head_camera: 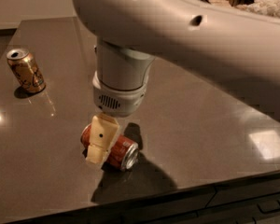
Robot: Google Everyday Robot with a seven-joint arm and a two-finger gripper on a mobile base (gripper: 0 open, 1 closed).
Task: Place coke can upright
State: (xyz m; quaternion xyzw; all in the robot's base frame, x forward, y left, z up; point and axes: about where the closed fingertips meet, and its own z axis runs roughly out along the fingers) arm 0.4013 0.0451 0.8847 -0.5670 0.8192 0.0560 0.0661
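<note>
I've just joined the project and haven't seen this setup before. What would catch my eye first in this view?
The big white robot arm fills the top of the view. Its gripper is down at the red coke can, which lies on its side near the front edge of the dark countertop. A gold-brown can stands at the far left.

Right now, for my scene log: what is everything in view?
coke can: one, red, on its side, table front middle
gold can: one, gold-brown, standing, back left
table: one, dark brown, glossy
clutter: pale, back right, cannot tell what
drawers: dark, below table front
arm: one, white, across the top
gripper: one, cream, down at the coke can
</note>
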